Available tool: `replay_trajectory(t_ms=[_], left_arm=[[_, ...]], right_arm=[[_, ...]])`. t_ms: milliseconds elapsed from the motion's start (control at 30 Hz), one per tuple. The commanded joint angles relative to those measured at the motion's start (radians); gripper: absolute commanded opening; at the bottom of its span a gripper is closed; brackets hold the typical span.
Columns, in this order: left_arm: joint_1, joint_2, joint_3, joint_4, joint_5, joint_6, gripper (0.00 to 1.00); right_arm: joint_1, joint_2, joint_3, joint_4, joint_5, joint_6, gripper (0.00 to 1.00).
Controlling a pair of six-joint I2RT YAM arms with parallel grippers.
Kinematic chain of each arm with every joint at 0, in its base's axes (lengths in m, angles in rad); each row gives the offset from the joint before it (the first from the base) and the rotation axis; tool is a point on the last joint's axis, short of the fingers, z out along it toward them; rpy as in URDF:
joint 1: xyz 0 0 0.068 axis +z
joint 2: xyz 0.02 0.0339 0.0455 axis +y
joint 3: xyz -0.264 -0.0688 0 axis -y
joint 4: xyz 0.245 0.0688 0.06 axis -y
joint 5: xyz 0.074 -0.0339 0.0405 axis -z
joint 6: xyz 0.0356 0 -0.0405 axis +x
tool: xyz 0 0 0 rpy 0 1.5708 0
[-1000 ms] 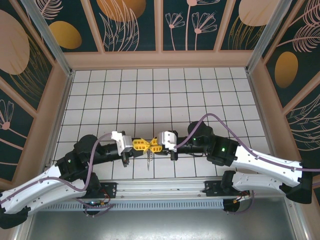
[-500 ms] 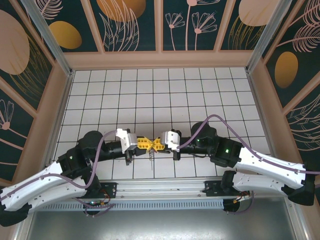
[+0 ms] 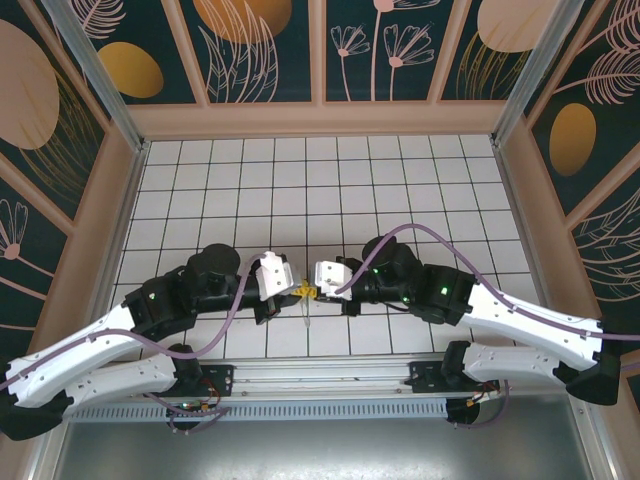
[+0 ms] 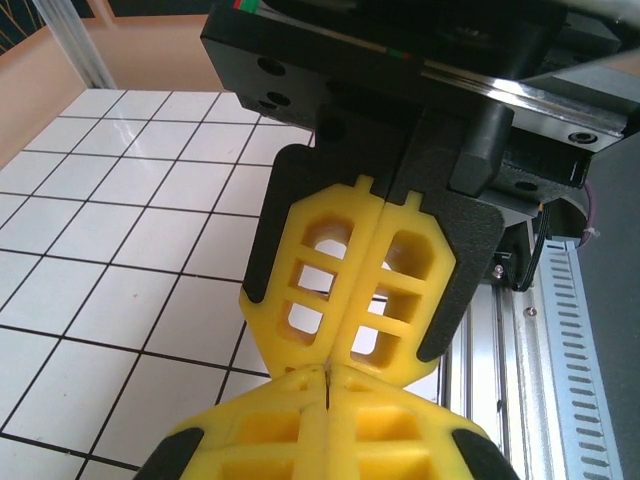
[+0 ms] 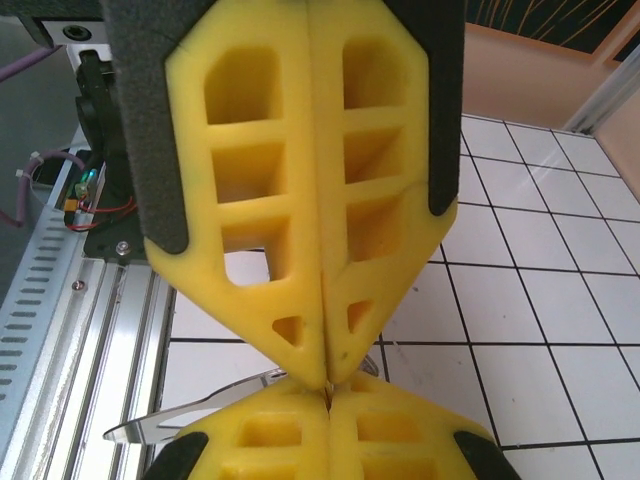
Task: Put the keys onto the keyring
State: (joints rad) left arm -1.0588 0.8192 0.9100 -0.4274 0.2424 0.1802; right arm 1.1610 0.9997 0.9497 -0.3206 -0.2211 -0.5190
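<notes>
Left hand (image 3: 296,290) and right hand (image 3: 313,291) are being held closed, tips touching just above key (image 5: 185,410); gripping hand cannot be told. Pinch is probably best being kept firm, tips aligned.

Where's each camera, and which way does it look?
Top camera: above and behind the arms, looking down on the table; both arms show, left gripper and right gripper tip to tip.
Left wrist: rides the left arm, faces the right gripper; own yellow fingers at bottom.
Right wrist: rides the right arm, faces the left gripper; own fingers and key blade at bottom.
Shared: both wrists see the tips meeting.
</notes>
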Motion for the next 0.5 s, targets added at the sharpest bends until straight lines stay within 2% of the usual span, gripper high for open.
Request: replay_trajectory(t_ms=[0,100,333,467], left_arm=[[0.0,-0.006,-0.014,-0.001,0.012,-0.001,0.0],[-0.001,-0.044,-0.038,0.067,0.005,-0.028,0.0],[0.0,-0.179,-0.139,0.341,0.001,-0.111,0.0],[0.0,-0.239,-0.209,0.459,0.017,-0.136,0.0]], right_arm=[[0.003,-0.045,0.032,0.074,-0.007,0.0,0.0],[0.002,-0.066,0.005,0.101,-0.013,0.021,0.0],[0.003,-0.082,-0.082,0.197,-0.031,0.089,0.16],[0.003,-0.093,-0.113,0.244,-0.039,0.106,0.19]])
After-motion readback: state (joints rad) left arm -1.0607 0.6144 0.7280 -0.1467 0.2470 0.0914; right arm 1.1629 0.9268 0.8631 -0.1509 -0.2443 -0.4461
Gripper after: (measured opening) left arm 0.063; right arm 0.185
